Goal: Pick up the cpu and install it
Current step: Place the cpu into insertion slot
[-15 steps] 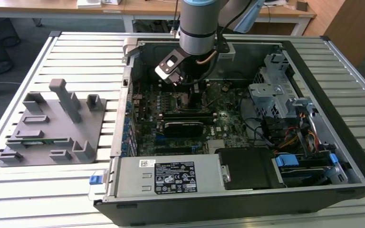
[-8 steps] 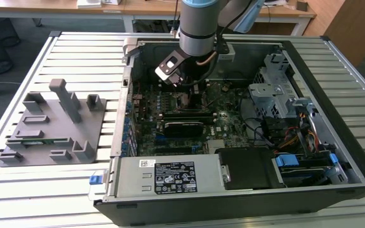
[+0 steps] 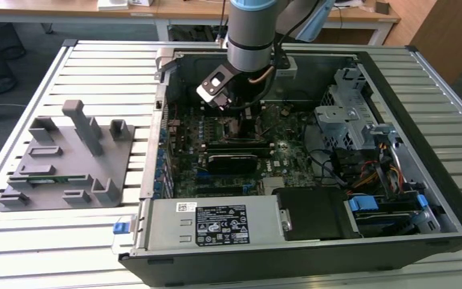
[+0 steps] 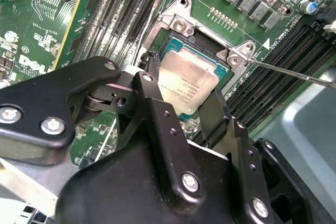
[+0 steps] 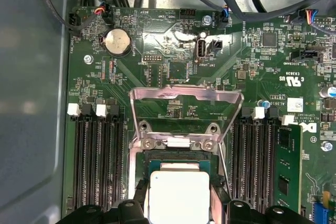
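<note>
The cpu (image 4: 188, 85), a small square chip with a pale silver top, sits between my two black fingers (image 4: 152, 85) directly over the open socket (image 4: 173, 40) on the green motherboard. My gripper (image 4: 184, 92) is shut on the cpu, one finger against each opposite edge. In the first wrist view the cpu (image 5: 178, 195) hangs close above the dark socket opening (image 5: 178, 156), and the gripper (image 5: 179, 207) frames it from both sides. In the exterior view the gripper (image 3: 229, 111) reaches down into the computer case, above the socket area (image 3: 235, 126). Whether the chip rests in the socket I cannot tell.
The socket's metal load plate (image 5: 186, 98) stands raised and its thin lever (image 4: 294, 72) is swung out. Memory slots flank the socket, with a green memory stick (image 5: 287, 166) in one. Cables and a drive cage (image 3: 351, 114) crowd the case. A grey plastic fixture (image 3: 62, 162) lies outside it.
</note>
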`<control>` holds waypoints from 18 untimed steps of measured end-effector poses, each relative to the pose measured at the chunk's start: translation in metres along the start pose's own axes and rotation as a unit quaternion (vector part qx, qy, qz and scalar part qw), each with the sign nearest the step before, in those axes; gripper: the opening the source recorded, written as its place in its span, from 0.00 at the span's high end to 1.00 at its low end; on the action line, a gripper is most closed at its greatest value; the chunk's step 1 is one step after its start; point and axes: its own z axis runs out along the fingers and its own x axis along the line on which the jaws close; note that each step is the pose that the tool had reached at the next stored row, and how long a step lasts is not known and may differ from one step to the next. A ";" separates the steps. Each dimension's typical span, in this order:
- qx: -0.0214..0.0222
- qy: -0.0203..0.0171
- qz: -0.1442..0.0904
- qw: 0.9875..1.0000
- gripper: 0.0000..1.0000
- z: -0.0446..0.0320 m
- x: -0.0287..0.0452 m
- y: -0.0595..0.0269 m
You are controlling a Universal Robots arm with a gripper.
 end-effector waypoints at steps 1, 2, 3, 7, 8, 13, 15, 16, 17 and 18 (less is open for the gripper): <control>0.000 0.000 0.000 1.000 0.46 0.0002 0.0002 0.0002; 0.000 0.000 0.001 1.000 0.46 0.0006 0.0002 0.0005; 0.000 0.000 0.001 1.000 0.46 0.0010 0.0003 0.0008; 0.000 0.000 0.002 1.000 0.46 0.0028 0.0003 0.0010; 0.000 0.000 0.003 1.000 0.46 0.0032 0.0003 0.0010; 0.000 0.000 0.004 1.000 0.46 0.0053 0.0005 0.0010; 0.000 0.000 0.005 1.000 0.46 0.0059 0.0006 0.0010; 0.000 0.000 0.005 1.000 0.46 0.0063 0.0007 0.0010; 0.000 0.000 0.006 1.000 0.46 0.0065 0.0007 0.0010; 0.000 0.000 0.006 1.000 0.46 0.0069 0.0008 0.0010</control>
